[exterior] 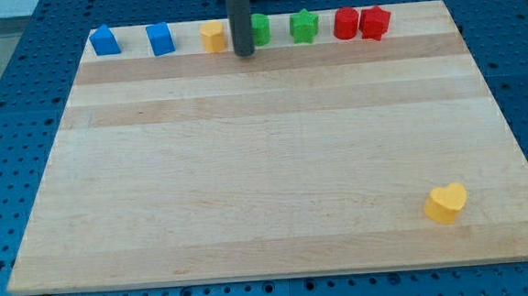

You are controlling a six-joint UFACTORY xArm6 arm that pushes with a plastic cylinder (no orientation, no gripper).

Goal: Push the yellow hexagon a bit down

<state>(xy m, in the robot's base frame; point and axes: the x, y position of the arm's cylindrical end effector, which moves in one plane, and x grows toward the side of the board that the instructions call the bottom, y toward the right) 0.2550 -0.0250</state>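
The yellow hexagon [212, 36] sits in the row of blocks along the board's top edge, left of centre. My tip [243, 53] is just to the right of it and slightly lower, between it and a green block [259, 29] whose left side the rod hides. The rod comes down from the view's top. The tip does not touch the hexagon.
The top row also holds two blue blocks [104, 41] [160, 39], a green star [304, 26], a red cylinder [345, 23] and a red star [375, 22]. A yellow heart [445, 202] lies at the lower right of the wooden board [265, 166].
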